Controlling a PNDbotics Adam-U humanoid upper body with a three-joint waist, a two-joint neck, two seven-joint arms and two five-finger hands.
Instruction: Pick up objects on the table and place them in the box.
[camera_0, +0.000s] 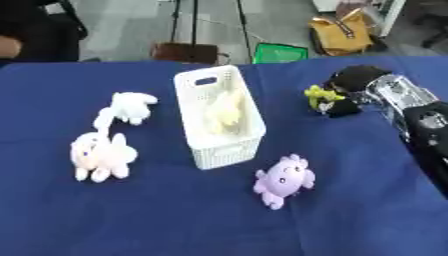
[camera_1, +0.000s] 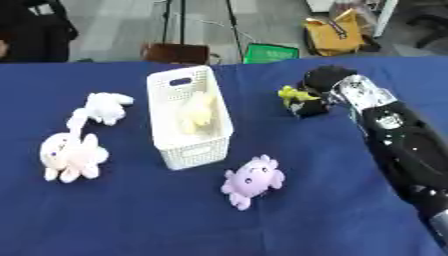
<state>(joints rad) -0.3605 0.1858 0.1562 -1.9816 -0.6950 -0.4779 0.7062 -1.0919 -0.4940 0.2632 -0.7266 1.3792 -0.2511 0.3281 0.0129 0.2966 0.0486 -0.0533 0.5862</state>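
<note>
The right eye view shows more of the robot's forearm. Its right hand (camera_1: 322, 85) curls around a yellow-green toy (camera_1: 296, 95), right of the white basket (camera_0: 250, 116) holding a pale yellow plush (camera_0: 225, 111); purple plush (camera_0: 285, 179) lies nearby.

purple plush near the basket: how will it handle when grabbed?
The purple plush toy looks soft, so probably squashes and flops. Likely light for its size. Lying flat on the blue tablecloth, it seems unlikely to roll.
</note>
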